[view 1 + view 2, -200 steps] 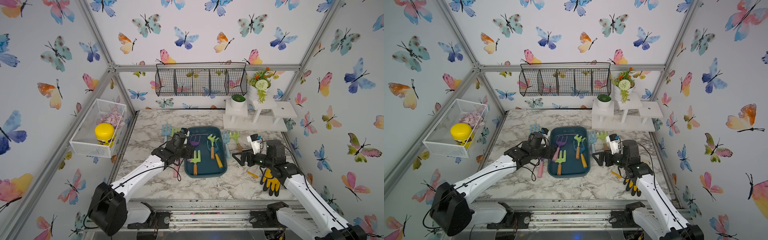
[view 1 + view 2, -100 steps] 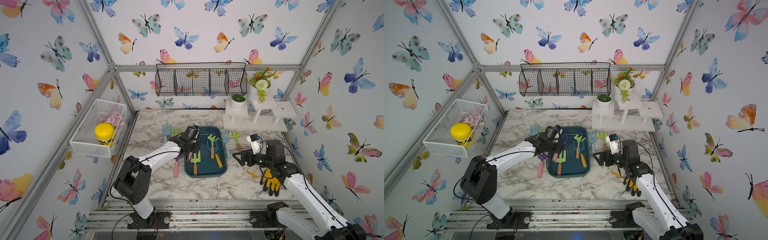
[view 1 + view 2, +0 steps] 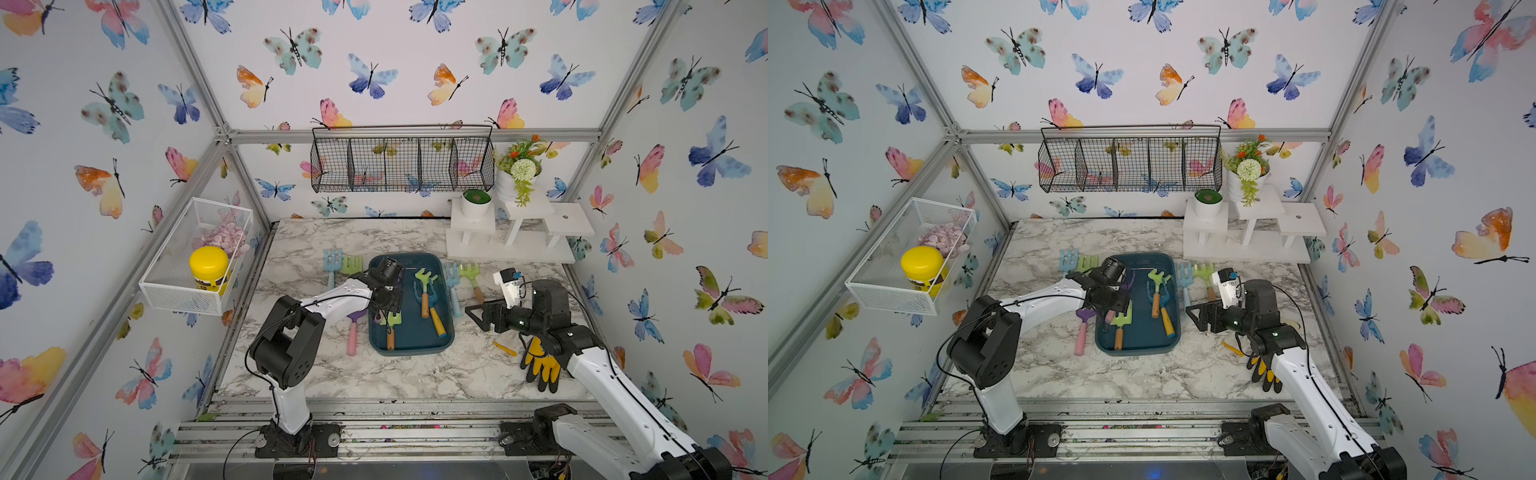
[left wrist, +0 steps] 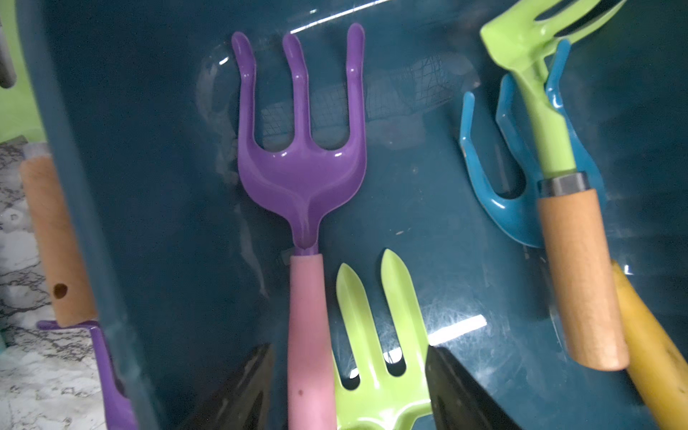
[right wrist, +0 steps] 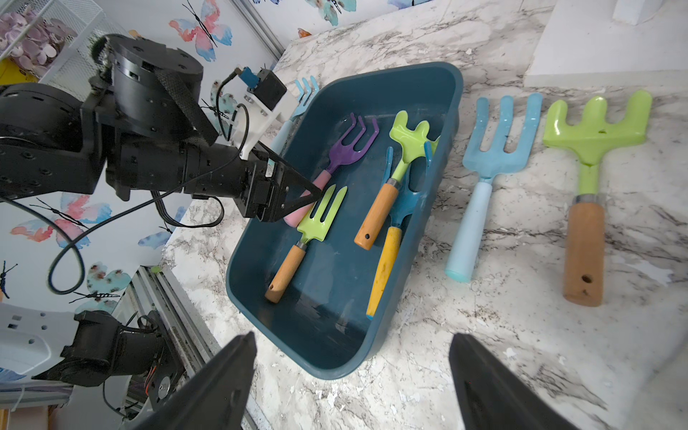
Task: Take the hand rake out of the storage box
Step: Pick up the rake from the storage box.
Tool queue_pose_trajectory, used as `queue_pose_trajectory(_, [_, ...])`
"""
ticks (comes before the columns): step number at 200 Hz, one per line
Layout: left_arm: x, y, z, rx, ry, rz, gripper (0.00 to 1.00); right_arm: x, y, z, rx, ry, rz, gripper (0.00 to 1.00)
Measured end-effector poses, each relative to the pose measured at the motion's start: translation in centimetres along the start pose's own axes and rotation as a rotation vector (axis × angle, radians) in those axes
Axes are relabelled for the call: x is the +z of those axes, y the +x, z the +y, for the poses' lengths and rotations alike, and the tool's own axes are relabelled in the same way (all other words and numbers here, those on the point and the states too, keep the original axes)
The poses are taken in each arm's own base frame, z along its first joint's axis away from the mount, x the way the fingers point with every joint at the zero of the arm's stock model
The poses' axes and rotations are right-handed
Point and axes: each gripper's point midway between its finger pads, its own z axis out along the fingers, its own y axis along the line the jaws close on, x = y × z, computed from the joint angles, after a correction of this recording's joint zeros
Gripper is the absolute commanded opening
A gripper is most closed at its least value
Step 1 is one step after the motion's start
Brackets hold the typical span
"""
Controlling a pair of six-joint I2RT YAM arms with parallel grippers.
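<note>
The dark teal storage box [image 3: 409, 351] [image 3: 1138, 351] [image 5: 335, 298] lies mid-table. In it lies the hand rake [image 4: 301, 175] [image 5: 348, 149] [image 3: 1131, 284], purple with three bent tines and a pink handle. My left gripper [image 4: 346, 394] [image 3: 388, 309] [image 3: 1115, 307] hangs low inside the box, open, its fingers [image 4: 238, 387] straddling the pink handle and a lime fork's head without gripping either. Over the table off the box's right front corner, my right gripper [image 5: 352, 342] [image 3: 473, 318] [image 3: 1194, 316] is open and empty.
The box also holds a lime fork [image 5: 316, 219], a lime hoe-rake [image 5: 407, 137] and a blue yellow-handled cultivator [image 5: 387, 260]. A light-blue fork [image 5: 491, 156] and green rake [image 5: 592, 137] lie right of it; a purple rake [image 3: 353, 332] left. Glove [image 3: 540, 365] front right.
My left arm swung right from beside the box to above its left half and came down over the pink handle, jaws spreading wider. The right arm has stayed put.
</note>
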Motion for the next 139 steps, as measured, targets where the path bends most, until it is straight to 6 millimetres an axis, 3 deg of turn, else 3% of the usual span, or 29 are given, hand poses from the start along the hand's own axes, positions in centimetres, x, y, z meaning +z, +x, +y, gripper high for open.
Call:
queue_pose_trajectory(17, [-0.01,-0.32,0.09,-0.014,0.000,-0.006,0.88,0.00,-0.01,0.01,0.000,0.000,0.000,0.87])
queue_pose_trajectory(35, [-0.01,-0.51,0.08,-0.021,0.001,-0.009,0.89,0.00,0.01,0.00,0.000,-0.001,-0.001,0.87])
queue_pose_trajectory(104, [0.51,-0.33,0.10,-0.032,-0.002,-0.002,0.80,0.03,0.10,-0.02,0.001,-0.001,0.001,0.87])
queue_pose_trajectory(139, [0.88,-0.17,0.20,-0.033,-0.005,0.006,0.79,0.03,0.10,-0.01,0.001,-0.001,0.001,0.86])
